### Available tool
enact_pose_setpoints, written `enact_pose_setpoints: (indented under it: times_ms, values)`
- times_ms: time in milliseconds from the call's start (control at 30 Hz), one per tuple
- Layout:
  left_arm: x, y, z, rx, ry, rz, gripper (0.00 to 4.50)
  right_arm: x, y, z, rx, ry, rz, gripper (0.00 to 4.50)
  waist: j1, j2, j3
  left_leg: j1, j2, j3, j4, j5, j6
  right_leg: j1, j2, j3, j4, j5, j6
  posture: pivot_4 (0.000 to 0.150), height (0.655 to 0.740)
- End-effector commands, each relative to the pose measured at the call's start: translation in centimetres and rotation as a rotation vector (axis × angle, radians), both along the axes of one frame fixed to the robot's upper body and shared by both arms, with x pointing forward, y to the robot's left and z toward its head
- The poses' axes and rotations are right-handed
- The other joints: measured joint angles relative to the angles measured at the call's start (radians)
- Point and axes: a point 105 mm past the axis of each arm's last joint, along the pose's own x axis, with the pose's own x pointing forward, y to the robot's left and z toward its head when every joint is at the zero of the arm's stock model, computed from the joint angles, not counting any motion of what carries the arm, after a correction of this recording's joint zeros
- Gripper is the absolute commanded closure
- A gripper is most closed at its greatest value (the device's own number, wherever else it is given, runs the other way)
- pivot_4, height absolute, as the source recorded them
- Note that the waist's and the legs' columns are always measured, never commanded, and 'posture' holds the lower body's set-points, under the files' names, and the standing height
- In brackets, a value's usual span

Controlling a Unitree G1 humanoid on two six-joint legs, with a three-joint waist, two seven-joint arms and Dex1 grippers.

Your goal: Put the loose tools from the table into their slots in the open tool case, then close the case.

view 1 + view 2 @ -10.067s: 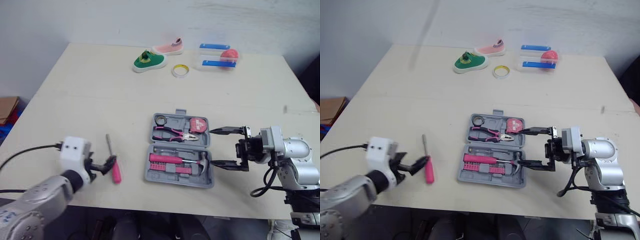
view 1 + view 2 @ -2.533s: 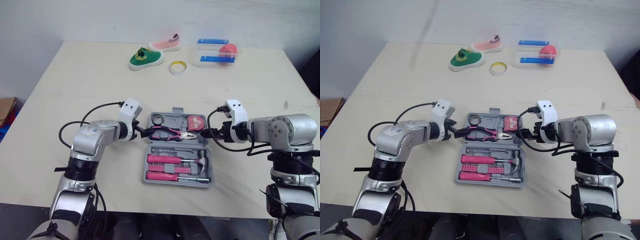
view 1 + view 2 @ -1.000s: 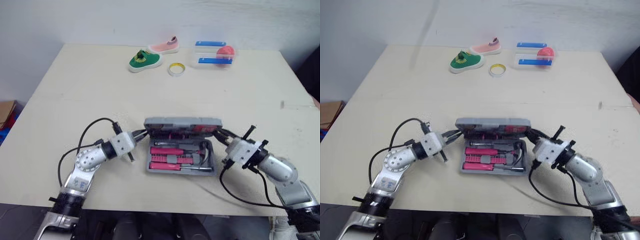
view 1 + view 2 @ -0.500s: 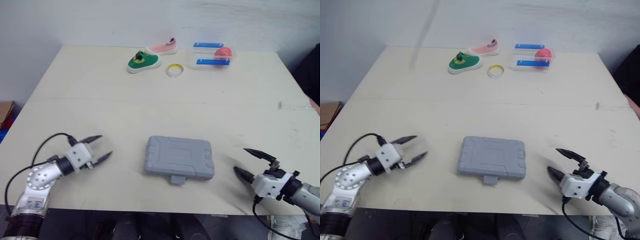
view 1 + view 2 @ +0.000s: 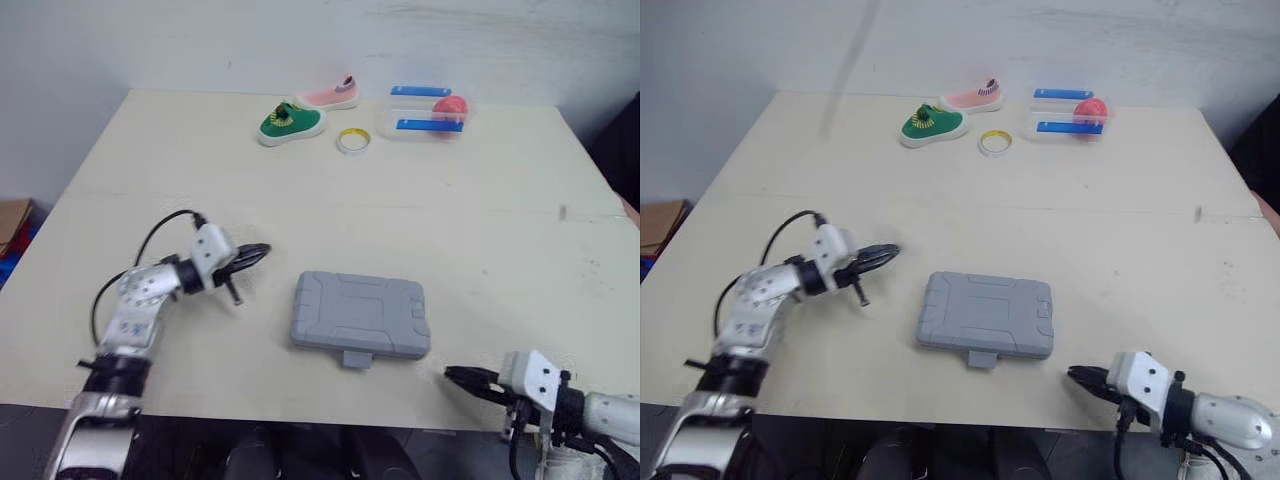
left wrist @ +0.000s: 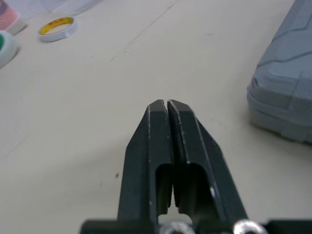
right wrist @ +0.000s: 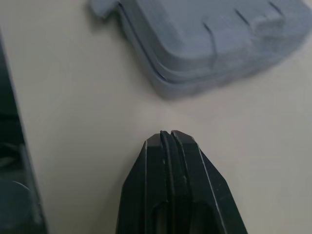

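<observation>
Beige surface (image 5: 150, 160): a closed grey tool case (image 5: 361, 315) is laid near the front edge; a green shoe (image 5: 291, 122), pink shoe (image 5: 331, 95), yellow tape roll (image 5: 351, 140) and clear box (image 5: 425, 112) are ranged along the far edge.

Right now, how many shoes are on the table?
2. The green shoe lies at the far side, just left of the yellow tape roll. The pink shoe lies right behind it, nearer the wall. None appears hidden.

The tabletop (image 5: 480, 230) is seen from high up by the two head eyes, facing forward and down — nearly the same picture twice. The wrist cameras are set low and close, just behind the left pincer (image 6: 167, 103) and the right pincer (image 7: 168, 134). The grey case (image 5: 360, 315) is shared by all views.
</observation>
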Motion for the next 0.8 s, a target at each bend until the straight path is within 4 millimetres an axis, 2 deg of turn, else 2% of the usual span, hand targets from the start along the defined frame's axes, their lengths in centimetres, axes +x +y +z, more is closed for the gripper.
enact_pose_setpoints:
  times_ms: [33,100,167,300,433,500,667,800]
  values:
    - [1.7,-2.4,-0.3,0.046,0.016,-0.061,4.45,-0.4,1.7,-0.7,0.021,0.102,0.046,4.50,0.006,0.000,0.000,-0.001,0.000,0.000,0.000,0.000,0.000,-0.001,0.000,0.000,0.000,0.000,0.000,0.150,0.7400]
    - [2.7,-4.0,-0.4,0.056,0.039,-0.094,4.45,0.2,2.1,-1.4,-0.001,0.100,0.051,4.50,0.013,0.000,0.000,-0.005,-0.001,0.000,0.008,0.000,0.000,-0.003,0.002,-0.001,0.001,0.000,0.000,0.150,0.7400]
    - [2.7,-5.1,-0.6,0.107,0.035,-0.157,4.45,1.0,2.2,-1.8,-0.014,0.077,0.045,4.50,0.014,0.000,0.000,-0.007,-0.002,0.000,0.011,-0.001,0.000,-0.004,0.003,-0.001,0.001,0.000,0.000,0.150,0.7400]
    - [2.5,-6.1,-1.3,0.157,0.080,-0.205,4.45,1.9,2.8,-2.4,0.009,0.074,0.030,4.50,0.011,-0.001,0.000,-0.007,-0.001,0.003,0.011,-0.003,-0.001,-0.005,0.003,-0.002,0.001,0.000,0.000,0.150,0.7400]
    - [1.4,-5.8,-2.7,0.219,0.124,-0.262,4.45,3.0,3.2,-2.7,0.009,0.048,0.033,4.50,0.007,-0.001,0.000,-0.005,0.001,0.003,0.012,-0.002,-0.002,-0.005,0.004,-0.001,0.004,0.000,0.000,0.150,0.7400]
    - [0.8,-5.4,-3.2,0.238,0.144,-0.266,4.45,4.4,2.9,-2.6,-0.005,0.009,0.015,4.50,-0.002,-0.002,0.000,-0.004,0.002,0.003,0.012,-0.001,-0.001,-0.004,0.004,-0.001,0.005,0.001,-0.001,0.150,0.7400]
    - [-1.0,-4.8,-3.1,0.198,0.152,-0.256,4.45,7.4,2.0,-1.9,-0.025,-0.073,-0.025,4.50,-0.014,-0.002,-0.001,-0.003,0.002,0.002,0.012,-0.001,0.000,-0.003,0.002,-0.001,0.006,0.001,-0.001,0.150,0.7400]
    - [-2.6,-3.7,-2.7,0.169,0.162,-0.169,4.45,9.3,1.5,-1.9,-0.065,-0.119,-0.025,4.50,-0.013,-0.002,-0.001,-0.004,0.002,0.002,0.012,0.000,0.000,-0.003,0.001,-0.001,0.005,0.001,-0.001,0.150,0.7400]
